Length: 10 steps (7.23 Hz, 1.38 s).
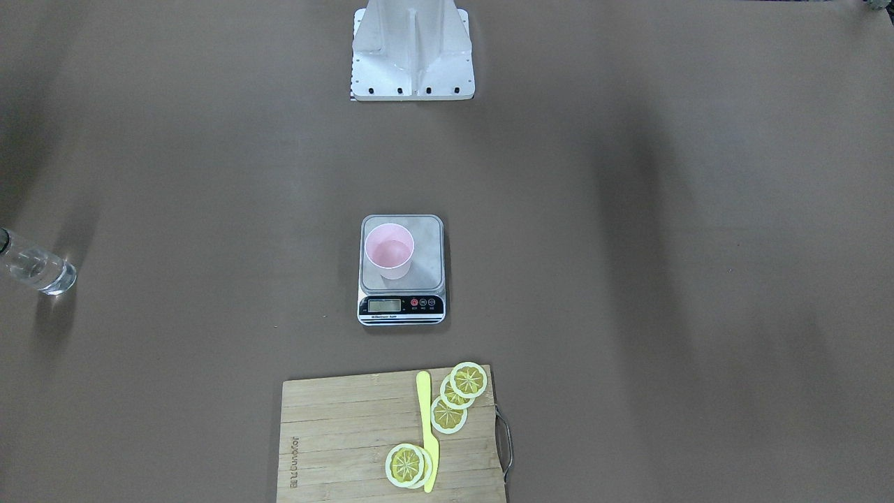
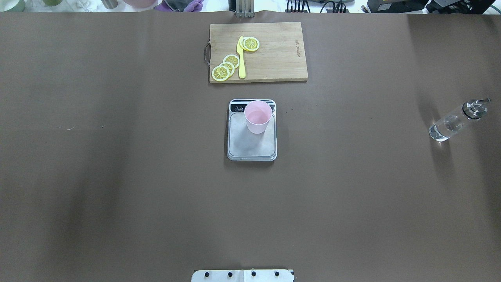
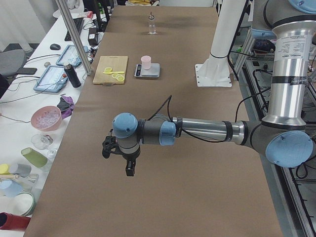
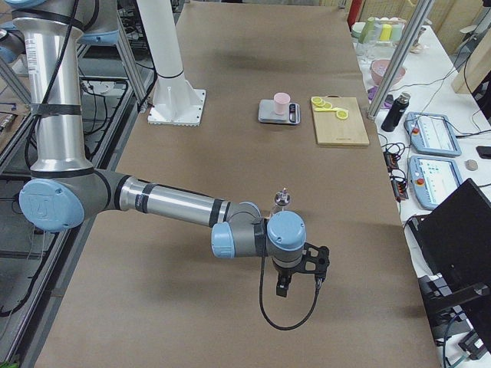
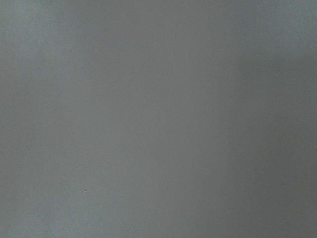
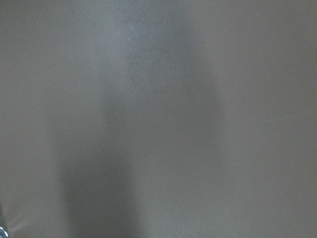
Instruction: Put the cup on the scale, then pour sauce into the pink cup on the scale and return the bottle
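The pale pink cup [image 2: 258, 116] stands upright on the steel platform of the scale [image 2: 250, 145] at mid-table, toward the display end. In the front view the cup [image 1: 389, 251] sits on the scale [image 1: 424, 274] just behind the LCD. The clear bottle [image 2: 456, 121] with its silver pourer stands alone near the table's right end, with clear sauce [image 1: 42, 272] in its lower part. The left gripper [image 3: 117, 163] hangs over bare table, far from the scale. The right gripper [image 4: 299, 285] hovers near the bottle [image 4: 281, 203], apart from it. Whether either is open, I cannot tell.
A wooden cutting board [image 2: 274, 58] with lemon slices [image 2: 225, 68] and a yellow knife [image 2: 241, 58] lies beyond the scale. The robot's white base plate [image 1: 412, 63] sits at the near edge. A side bench [image 3: 44, 123] holds bowls, cups and tablets.
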Each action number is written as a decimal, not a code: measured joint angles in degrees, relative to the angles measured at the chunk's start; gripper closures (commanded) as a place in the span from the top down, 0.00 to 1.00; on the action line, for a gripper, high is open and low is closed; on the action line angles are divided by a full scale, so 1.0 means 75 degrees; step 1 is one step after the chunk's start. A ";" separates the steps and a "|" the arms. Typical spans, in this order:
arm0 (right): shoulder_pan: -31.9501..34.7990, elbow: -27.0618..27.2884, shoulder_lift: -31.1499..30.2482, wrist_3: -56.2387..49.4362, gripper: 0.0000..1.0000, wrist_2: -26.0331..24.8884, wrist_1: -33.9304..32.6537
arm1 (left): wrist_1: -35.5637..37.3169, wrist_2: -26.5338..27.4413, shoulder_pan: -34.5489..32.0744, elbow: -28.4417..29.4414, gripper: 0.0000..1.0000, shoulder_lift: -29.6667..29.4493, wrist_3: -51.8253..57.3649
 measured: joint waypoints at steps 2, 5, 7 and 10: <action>-0.0010 0.0717 -0.0031 -0.0095 1.00 -0.0119 -0.0521 | 0.0007 0.0008 0.0001 0.0007 1.00 0.0000 -0.0001; 0.0000 0.1407 -0.0060 -0.1244 1.00 -0.0386 -0.1281 | 0.0009 0.0009 0.0001 0.0003 1.00 0.0000 0.0000; 0.0045 0.1420 -0.0113 -0.2472 1.00 -0.0394 -0.1647 | 0.0019 0.0012 0.0001 -0.0002 1.00 0.0000 -0.0007; 0.0136 0.1201 -0.0124 -0.2655 1.00 -0.0412 -0.2025 | 0.0023 0.0011 0.0001 0.0008 1.00 0.0007 -0.0008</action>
